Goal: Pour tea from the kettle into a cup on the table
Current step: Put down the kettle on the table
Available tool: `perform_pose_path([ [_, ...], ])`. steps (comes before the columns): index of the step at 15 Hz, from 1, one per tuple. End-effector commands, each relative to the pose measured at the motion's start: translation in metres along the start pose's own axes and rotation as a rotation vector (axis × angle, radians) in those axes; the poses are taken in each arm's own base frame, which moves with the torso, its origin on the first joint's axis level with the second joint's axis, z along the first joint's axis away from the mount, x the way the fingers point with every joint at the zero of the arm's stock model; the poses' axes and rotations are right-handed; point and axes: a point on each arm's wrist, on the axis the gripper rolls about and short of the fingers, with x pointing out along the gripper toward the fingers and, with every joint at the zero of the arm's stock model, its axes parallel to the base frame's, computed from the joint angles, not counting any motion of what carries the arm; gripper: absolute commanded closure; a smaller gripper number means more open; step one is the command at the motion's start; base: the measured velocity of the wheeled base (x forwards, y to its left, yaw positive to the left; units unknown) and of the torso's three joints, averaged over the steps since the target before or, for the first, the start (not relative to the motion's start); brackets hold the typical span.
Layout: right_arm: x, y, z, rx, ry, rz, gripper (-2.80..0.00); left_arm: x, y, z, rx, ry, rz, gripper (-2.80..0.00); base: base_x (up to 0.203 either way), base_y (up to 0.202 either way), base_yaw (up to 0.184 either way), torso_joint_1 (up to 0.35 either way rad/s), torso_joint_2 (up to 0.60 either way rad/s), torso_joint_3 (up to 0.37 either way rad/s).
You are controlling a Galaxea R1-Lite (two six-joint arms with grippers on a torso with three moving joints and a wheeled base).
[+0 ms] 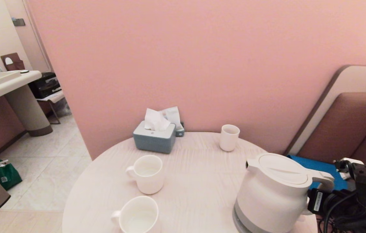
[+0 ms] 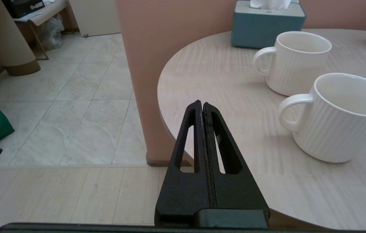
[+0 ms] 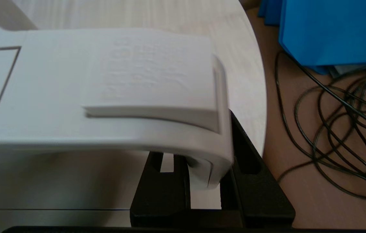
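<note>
The white kettle [image 1: 273, 194] with a grey bottom band is held just above the right front of the round pale table [image 1: 199, 168], spout toward the left. My right gripper [image 3: 202, 161] has a black finger on each side of the kettle's loop handle [image 3: 137, 81] and is shut on it. Two white ribbed mugs [image 1: 147, 173] [image 1: 139, 215] stand at the left front, both looking empty. A small handleless cup [image 1: 229, 137] is at the back. My left gripper [image 2: 201, 103] is shut and empty, hovering by the table's left edge [image 2: 170, 106], short of the nearer mug [image 2: 341, 116].
A blue-grey tissue box [image 1: 154, 137] sits at the back of the table against the pink wall. Right of the table are a blue pad [image 3: 331, 32] and a tangle of black cables [image 3: 331, 129]. To the left lies open tiled floor with a green bag [image 1: 5, 174].
</note>
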Motion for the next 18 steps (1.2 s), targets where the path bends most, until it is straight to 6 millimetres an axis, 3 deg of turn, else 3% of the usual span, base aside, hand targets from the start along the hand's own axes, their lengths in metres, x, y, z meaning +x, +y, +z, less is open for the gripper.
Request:
perform_pose_path([
  [1, -0.002, -0.001, -0.003, -0.004, 0.006, -0.001, 0.00, 0.000, 0.000, 0.000, 0.000, 0.000, 0.001, 0.00, 0.000, 0.000, 0.000, -0.002, 0.00, 0.031],
  [9, -0.013, 0.000, 0.004, -0.063, -0.050, 0.036, 0.00, 0.000, 0.000, 0.000, 0.000, 0.000, 0.001, 0.00, 0.000, 0.000, 0.000, 0.000, 0.00, 0.000],
  [18, -0.007, 0.005, -0.010, -0.099, 0.038, 0.085, 0.00, 0.000, 0.000, 0.000, 0.000, -0.001, 0.001, 0.00, 0.000, 0.000, 0.000, 0.000, 0.00, 0.000],
])
